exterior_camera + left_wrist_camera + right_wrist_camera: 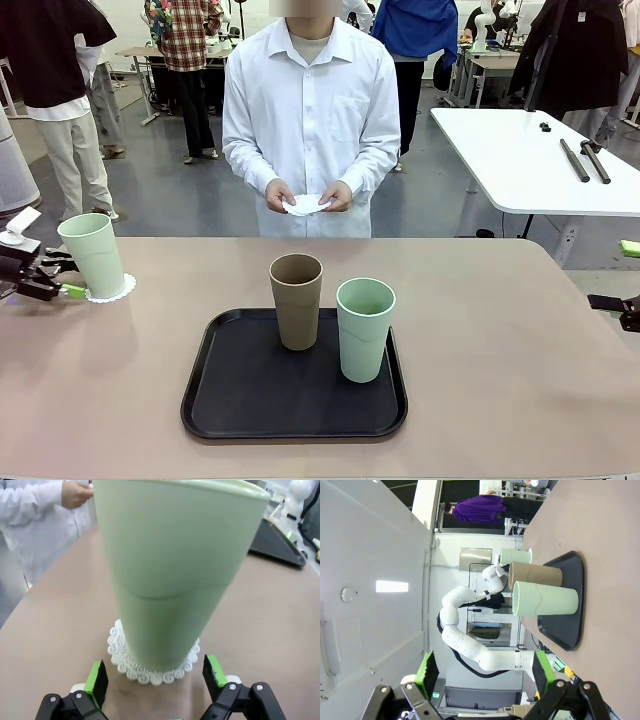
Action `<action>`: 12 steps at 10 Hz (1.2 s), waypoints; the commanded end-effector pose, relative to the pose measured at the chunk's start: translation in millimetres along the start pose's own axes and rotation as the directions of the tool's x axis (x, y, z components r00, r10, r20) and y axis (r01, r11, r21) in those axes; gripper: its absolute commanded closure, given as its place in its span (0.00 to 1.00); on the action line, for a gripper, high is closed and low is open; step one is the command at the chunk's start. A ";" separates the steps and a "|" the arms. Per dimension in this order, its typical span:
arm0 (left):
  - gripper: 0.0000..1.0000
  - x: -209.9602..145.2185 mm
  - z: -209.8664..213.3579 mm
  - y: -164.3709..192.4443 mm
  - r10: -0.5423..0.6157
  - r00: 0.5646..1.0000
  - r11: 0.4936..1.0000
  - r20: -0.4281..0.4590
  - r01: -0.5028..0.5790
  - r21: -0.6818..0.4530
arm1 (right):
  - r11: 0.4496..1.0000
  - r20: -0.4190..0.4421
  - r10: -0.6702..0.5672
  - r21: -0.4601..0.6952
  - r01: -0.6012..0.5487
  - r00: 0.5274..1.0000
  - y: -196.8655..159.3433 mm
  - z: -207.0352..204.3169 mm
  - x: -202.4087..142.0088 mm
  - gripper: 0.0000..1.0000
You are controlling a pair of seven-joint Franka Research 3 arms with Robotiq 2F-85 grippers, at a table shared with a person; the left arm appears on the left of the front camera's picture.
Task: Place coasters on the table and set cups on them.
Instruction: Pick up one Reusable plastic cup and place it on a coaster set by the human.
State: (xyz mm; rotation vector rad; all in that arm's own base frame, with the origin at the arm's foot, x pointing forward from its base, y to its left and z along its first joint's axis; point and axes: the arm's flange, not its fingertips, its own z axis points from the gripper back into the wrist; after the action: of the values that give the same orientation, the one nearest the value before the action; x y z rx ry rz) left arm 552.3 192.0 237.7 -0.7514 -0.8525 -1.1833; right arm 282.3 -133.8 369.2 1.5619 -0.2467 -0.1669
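Counter (520, 350): you are working over a broad matte beige-tan top with rounded corners.
Person: stands across the counter from both sets of fingers, in a white shirt. Both hands (283, 194) hold a thin white paper piece (306, 206) at waist height. You cannot tell how many sheets it is.
Tray (215, 400): black, smooth, a rounded rectangle with a raised lip. It lies flat between your left fingers (68, 290) and right fingers (606, 302), well apart from both.
Brown cup (297, 300): tall, tapered, handleless and matte. It stands upright on the tray's far half.
Second pale green cup (366, 330): same shape, with a faint step ring around its middle. It stands upright on the tray just beside the brown one, on the side nearer your right fingers.
Pale green cup (175, 570): stands upright on a coaster just ahead of your left fingertips, in line with the gap between them and not touched.
Coaster (150, 672): a round white paper doily with a scalloped lacy edge, showing all round the cup's base.
Left fingers: spread wide and holding nothing, with the green pads clear of the cup.
Right fingers: spread wide and holding nothing, out past the tray.
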 end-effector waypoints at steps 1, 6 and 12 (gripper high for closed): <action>0.00 20.0 23.2 -21.6 0.048 0.994 0.999 -0.101 -0.046 0.027 | 1.000 0.015 0.003 0.025 -0.004 1.000 1.9 -0.8 3.7 0.00; 0.00 131.1 51.1 -79.4 0.312 0.934 0.871 -0.173 -0.208 0.446 | 1.000 0.015 0.003 0.025 -0.004 1.000 1.9 -0.8 3.7 0.00; 0.00 250.8 49.5 -174.0 0.595 0.643 0.735 -0.482 -0.193 0.650 | 1.000 0.015 0.003 0.025 -0.004 1.000 1.9 -0.8 3.7 0.00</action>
State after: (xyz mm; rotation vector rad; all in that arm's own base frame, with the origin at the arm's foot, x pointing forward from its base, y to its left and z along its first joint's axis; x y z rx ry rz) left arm 428.7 97.8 456.8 0.0538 -0.4549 -0.6131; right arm 282.7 -133.5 368.7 1.5620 -0.2441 -0.1674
